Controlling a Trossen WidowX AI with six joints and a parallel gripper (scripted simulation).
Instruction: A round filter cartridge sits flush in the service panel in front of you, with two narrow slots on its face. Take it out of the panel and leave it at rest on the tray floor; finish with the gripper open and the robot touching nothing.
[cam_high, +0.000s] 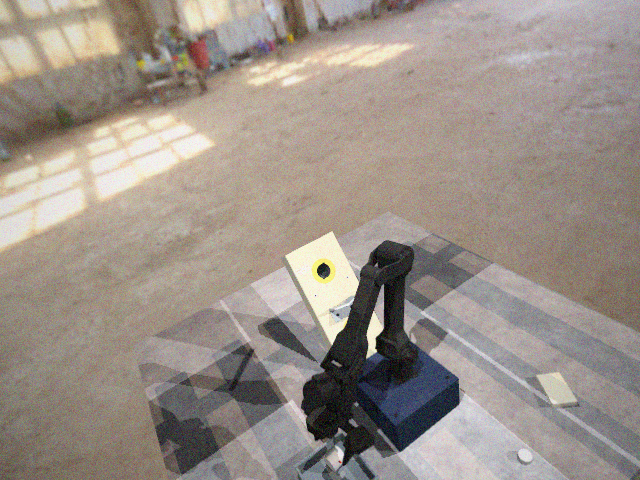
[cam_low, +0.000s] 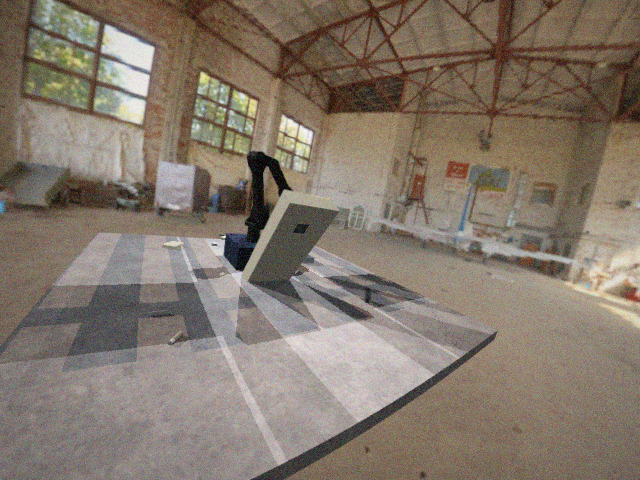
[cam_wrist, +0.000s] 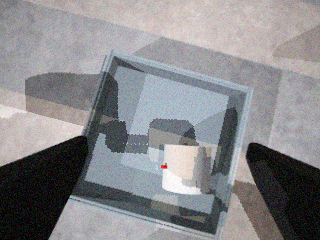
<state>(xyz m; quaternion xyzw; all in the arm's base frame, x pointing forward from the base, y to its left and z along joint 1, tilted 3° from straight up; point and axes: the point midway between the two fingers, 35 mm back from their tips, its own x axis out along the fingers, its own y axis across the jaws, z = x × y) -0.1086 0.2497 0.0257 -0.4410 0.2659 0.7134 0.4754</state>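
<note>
A flat cream block (cam_high: 557, 389) (cam_low: 173, 244) lies on the worktop (cam_high: 496, 444) (cam_low: 170, 413). A white round disc (cam_high: 524, 456) lies near it in the top view. A small pale cylinder (cam_low: 176, 337) lies on its side in the exterior view.
</note>
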